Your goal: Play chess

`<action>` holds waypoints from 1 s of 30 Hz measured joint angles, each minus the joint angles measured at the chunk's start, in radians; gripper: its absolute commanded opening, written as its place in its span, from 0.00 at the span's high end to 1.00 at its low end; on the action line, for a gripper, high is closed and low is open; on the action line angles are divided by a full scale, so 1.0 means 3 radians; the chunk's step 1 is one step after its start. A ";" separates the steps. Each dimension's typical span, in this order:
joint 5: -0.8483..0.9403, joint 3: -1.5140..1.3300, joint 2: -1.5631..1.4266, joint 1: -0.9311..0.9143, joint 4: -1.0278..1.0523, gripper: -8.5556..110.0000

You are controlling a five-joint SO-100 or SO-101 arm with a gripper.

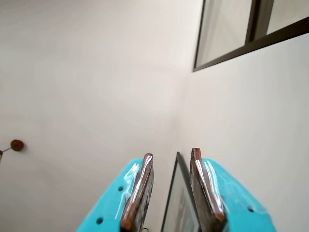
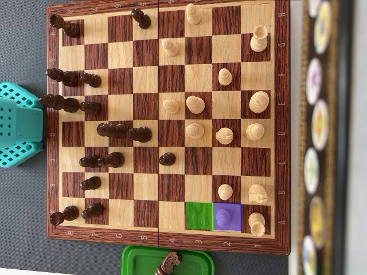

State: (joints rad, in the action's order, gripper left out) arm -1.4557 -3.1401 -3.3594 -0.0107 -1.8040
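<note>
The overhead view shows a wooden chessboard (image 2: 166, 243) with dark pieces (image 2: 123, 132) on its left half and light pieces (image 2: 195, 130) on its right half. Near the bottom edge one square is tinted green (image 2: 199, 215) and is empty. The square to its right is tinted purple and holds a pawn (image 2: 225, 215). My teal arm (image 2: 17, 123) sits off the board's left edge. In the wrist view my gripper (image 1: 172, 152) points up at a white wall, open, with nothing between its fingers (image 1: 140, 188).
A green tray (image 2: 137, 260) below the board holds a dark knight (image 2: 168, 262). A blurred dark strip with round discs (image 2: 318, 137) runs along the board's right side. A dark-framed window (image 1: 246, 38) and a leaning picture frame (image 1: 181, 203) appear in the wrist view.
</note>
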 measured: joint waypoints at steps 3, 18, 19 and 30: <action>0.0000 0.0000 0.0000 0.0000 0.0000 0.82; 0.0000 0.0000 0.0000 0.0000 0.0000 0.82; 0.0000 0.0000 0.0000 0.0000 0.0000 0.82; 0.0000 0.0000 0.0005 0.0000 0.0000 0.82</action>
State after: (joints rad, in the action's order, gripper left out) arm -1.4557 -3.1401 -3.3579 -0.0107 -1.8040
